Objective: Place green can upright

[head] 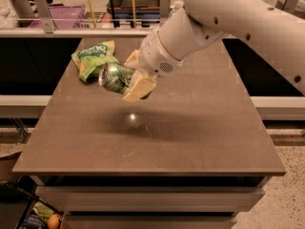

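Observation:
The green can (pixel 114 78) is held in the air above the brown table (pixel 190 128), lying on its side with its silver top pointing left. My gripper (pixel 135 75) is shut on the can's right half; one cream finger (pixel 139 87) crosses in front of it. The white arm reaches in from the upper right. The can's shadow falls on the table below it.
A green snack bag (pixel 93 57) with white print lies on the table's far left, just behind the can. A rail and a purple crate (pixel 52 15) stand behind the table. Dark gaps flank the table left and right.

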You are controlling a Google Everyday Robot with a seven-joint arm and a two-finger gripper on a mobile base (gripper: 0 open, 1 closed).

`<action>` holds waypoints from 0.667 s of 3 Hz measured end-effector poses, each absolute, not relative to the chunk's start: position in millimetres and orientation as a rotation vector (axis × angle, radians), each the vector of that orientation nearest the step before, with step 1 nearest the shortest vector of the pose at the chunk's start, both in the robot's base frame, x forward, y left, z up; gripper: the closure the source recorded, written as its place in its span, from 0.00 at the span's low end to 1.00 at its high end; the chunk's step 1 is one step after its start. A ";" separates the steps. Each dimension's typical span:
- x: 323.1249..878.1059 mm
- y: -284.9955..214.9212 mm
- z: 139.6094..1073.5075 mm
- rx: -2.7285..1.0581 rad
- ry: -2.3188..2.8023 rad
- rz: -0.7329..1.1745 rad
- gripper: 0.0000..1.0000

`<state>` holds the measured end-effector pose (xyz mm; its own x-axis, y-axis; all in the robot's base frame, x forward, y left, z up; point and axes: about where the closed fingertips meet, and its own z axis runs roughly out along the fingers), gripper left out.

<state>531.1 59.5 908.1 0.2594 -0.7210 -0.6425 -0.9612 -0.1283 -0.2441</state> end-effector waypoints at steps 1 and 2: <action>522.8 68.8 911.5 -1.820 1.504 0.550 1.00; 522.8 77.0 914.3 -1.732 1.444 0.580 1.00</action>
